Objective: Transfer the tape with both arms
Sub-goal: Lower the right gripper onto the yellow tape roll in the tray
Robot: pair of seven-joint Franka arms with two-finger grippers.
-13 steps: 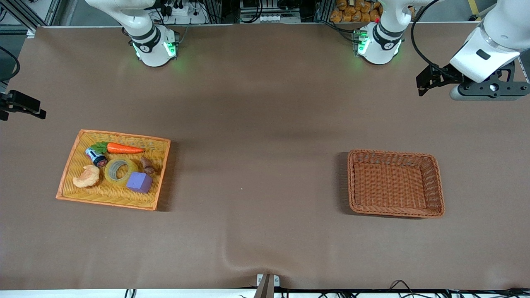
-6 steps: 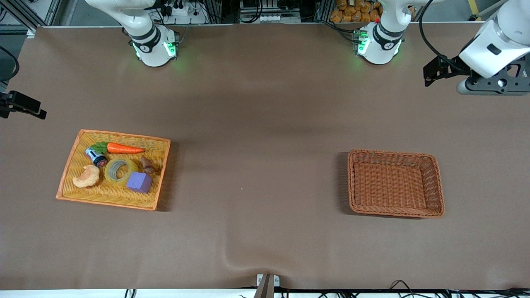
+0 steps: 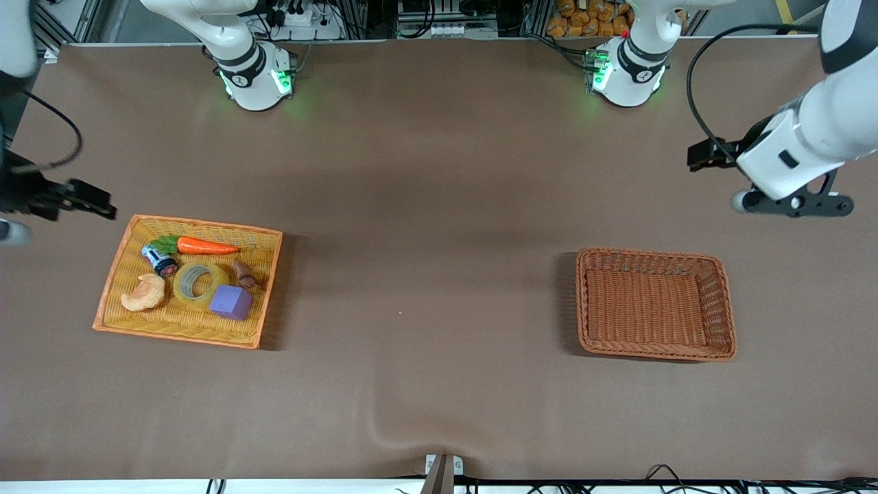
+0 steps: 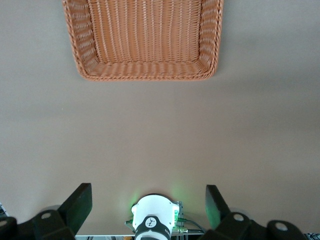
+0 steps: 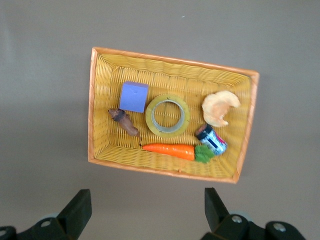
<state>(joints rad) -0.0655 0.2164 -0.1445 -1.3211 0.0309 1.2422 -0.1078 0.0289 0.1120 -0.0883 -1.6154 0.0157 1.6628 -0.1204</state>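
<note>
The tape, a yellow translucent ring with a grey-white core, lies flat in the middle of the yellow wicker tray toward the right arm's end of the table. It also shows in the right wrist view. My right gripper hangs open and empty above the table beside the tray's corner; its fingers stand wide apart. My left gripper is open and empty, in the air above the table near the brown basket, and its fingers are wide apart.
In the tray around the tape lie a carrot, a purple cube, a pale orange pastry toy, a small blue-white can and a small brown piece. The brown basket holds nothing.
The left arm has swung in toward the basket. The right gripper has come in from the table's edge toward the tray's corner. The tape has not moved.
</note>
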